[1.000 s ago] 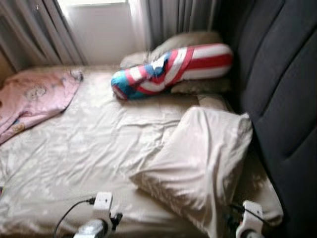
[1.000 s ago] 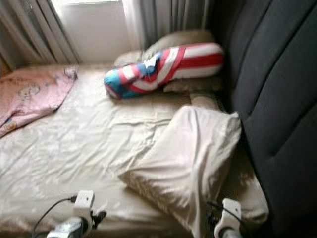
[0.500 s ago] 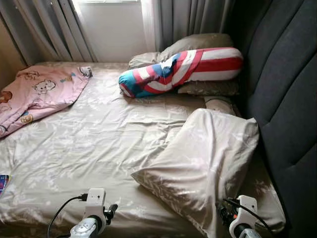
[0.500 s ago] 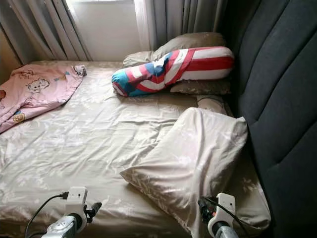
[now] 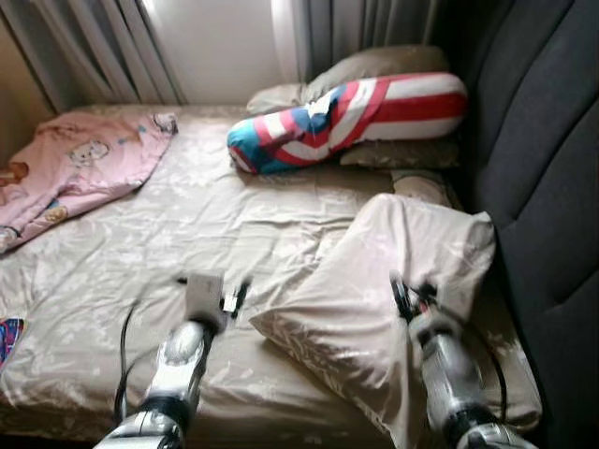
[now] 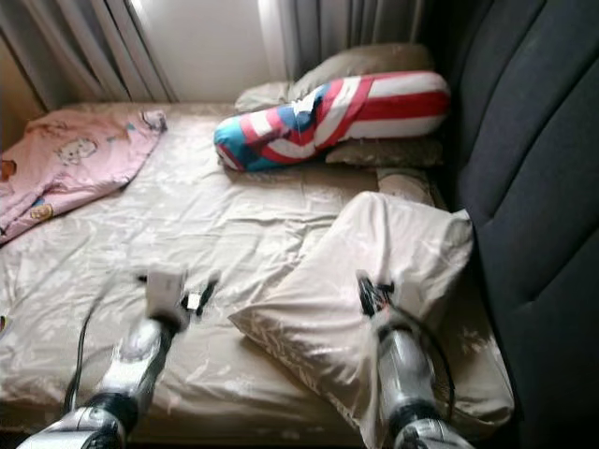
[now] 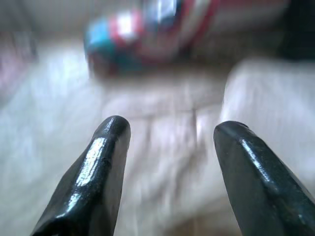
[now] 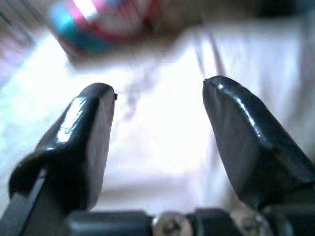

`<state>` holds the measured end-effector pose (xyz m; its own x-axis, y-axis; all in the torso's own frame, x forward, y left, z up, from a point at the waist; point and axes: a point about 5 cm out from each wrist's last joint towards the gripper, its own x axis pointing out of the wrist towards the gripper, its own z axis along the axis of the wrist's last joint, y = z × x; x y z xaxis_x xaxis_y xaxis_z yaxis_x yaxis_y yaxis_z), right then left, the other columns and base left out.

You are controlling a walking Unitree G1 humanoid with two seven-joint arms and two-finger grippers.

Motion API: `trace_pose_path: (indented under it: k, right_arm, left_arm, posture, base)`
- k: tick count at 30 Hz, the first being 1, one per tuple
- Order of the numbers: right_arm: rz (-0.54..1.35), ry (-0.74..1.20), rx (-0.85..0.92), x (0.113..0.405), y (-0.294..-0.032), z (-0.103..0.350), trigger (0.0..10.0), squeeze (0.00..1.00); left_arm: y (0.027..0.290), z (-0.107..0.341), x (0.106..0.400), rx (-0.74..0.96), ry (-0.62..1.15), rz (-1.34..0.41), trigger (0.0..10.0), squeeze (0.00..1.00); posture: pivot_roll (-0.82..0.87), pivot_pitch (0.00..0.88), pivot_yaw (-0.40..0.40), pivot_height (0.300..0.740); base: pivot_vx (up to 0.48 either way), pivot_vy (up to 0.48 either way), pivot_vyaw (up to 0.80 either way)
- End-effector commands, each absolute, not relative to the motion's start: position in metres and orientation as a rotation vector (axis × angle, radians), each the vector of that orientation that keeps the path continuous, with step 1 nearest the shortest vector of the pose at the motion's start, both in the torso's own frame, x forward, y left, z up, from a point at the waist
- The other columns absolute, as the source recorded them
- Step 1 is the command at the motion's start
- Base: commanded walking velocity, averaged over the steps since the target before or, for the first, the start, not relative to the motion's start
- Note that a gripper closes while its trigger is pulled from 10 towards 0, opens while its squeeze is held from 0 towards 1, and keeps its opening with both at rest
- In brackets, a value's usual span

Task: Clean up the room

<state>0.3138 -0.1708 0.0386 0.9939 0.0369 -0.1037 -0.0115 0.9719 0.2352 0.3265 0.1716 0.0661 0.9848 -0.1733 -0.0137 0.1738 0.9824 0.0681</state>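
While both grippers hung with fingers spread, the left gripper (image 5: 234, 297) hovered over the beige sheet (image 5: 168, 243) and the right gripper (image 5: 409, 292) over the beige pillow (image 5: 374, 299). Wrist views blurred everything; head views showed a striped bolster (image 5: 351, 108) by the headboard (image 5: 543, 168) and a pink blanket (image 5: 75, 168) well apart.

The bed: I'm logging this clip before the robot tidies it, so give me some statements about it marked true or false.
1. The beige pillow leans against the dark headboard. True.
2. The striped bolster lies at the foot of the bed. False: it lies by the curtains, on other pillows.
3. The pink blanket covers the beige pillow. False: it lies apart, on the robot's left.
4. Both grippers, left and right, have their fingers open. True.
5. The right gripper grips the bolster. False: it hovers at the beige pillow.
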Motion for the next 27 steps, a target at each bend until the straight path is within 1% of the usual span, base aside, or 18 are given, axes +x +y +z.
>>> trace_pose_path:
  k: [1, 4, 8, 11, 13, 16, 17, 19, 22, 23, 27]
  right_arm:
    - [-0.007, 0.211, 0.221, 0.287, -0.181, 0.009, 10.0, 0.00]
    - [-0.013, 0.205, 0.204, 0.283, -0.184, 0.007, 10.0, 0.00]
    - [-0.030, 0.196, 0.154, 0.275, -0.192, 0.004, 10.0, 0.00]
    - [-0.052, 0.113, 0.099, 0.269, -0.200, 0.011, 10.0, 0.00]
    - [-0.055, 0.085, 0.083, 0.267, -0.202, 0.014, 10.0, 0.00]
    - [-0.060, 0.044, 0.065, 0.271, -0.202, 0.023, 10.0, 0.00]
    - [-0.072, 0.065, 0.040, 0.277, -0.202, 0.027, 10.0, 0.00]
    - [-0.082, 0.085, 0.026, 0.279, -0.201, 0.025, 10.0, 0.00]
    - [-0.085, 0.080, 0.023, 0.276, -0.197, 0.024, 10.0, 0.00]
    - [-0.076, 0.069, 0.029, 0.272, -0.191, 0.023, 10.0, 0.00]
    - [-0.076, 0.069, 0.029, 0.272, -0.191, 0.023, 10.0, 0.00]
  left_arm:
    - [0.183, 0.040, 0.306, 0.068, 0.091, -0.153, 10.0, 0.00]
    - [0.186, 0.039, 0.301, 0.061, 0.077, -0.148, 10.0, 0.00]
    - [0.189, 0.035, 0.293, 0.072, 0.066, -0.124, 10.0, 0.00]
    - [0.192, 0.034, 0.282, 0.063, 0.035, -0.096, 10.0, 0.00]
    - [0.191, 0.034, 0.279, 0.065, 0.027, -0.099, 10.0, 0.00]
    - [0.189, 0.036, 0.280, 0.068, 0.014, -0.110, 10.0, 0.00]
    - [0.186, 0.040, 0.283, 0.071, 0.000, -0.124, 10.0, 0.00]
    - [0.185, 0.041, 0.284, 0.072, -0.005, -0.127, 10.0, 0.00]
    - [0.185, 0.042, 0.284, 0.066, -0.005, -0.117, 10.0, 0.00]
    - [0.183, 0.043, 0.284, 0.061, -0.003, -0.116, 10.0, 0.00]
    - [0.183, 0.043, 0.284, 0.061, -0.003, -0.116, 10.0, 0.00]
  posture:
    - [-0.02, 0.000, 0.001, 0.740]
    - [-0.02, 0.000, -0.011, 0.740]
    - [-0.02, 0.000, -0.045, 0.740]
    - [-0.01, 0.000, -0.071, 0.740]
    - [-0.01, 0.000, -0.075, 0.740]
    - [-0.01, 0.000, -0.080, 0.740]
    - [-0.02, 0.015, -0.087, 0.740]
    - [-0.03, 0.026, -0.082, 0.735]
    - [-0.03, 0.030, -0.075, 0.720]
    - [-0.03, 0.047, -0.066, 0.720]
    - [-0.03, 0.047, -0.066, 0.720]
  base:
    - [0.000, 0.000, 0.00]
    - [0.000, 0.000, 0.00]
    - [0.000, 0.000, 0.00]
    - [0.000, 0.000, 0.00]
    - [0.000, 0.000, 0.00]
    - [0.000, 0.000, 0.00]
    - [0.000, 0.000, 0.00]
    - [0.000, 0.000, 0.00]
    - [0.000, 0.000, 0.00]
    - [0.000, 0.000, 0.00]
    - [0.000, 0.000, 0.00]
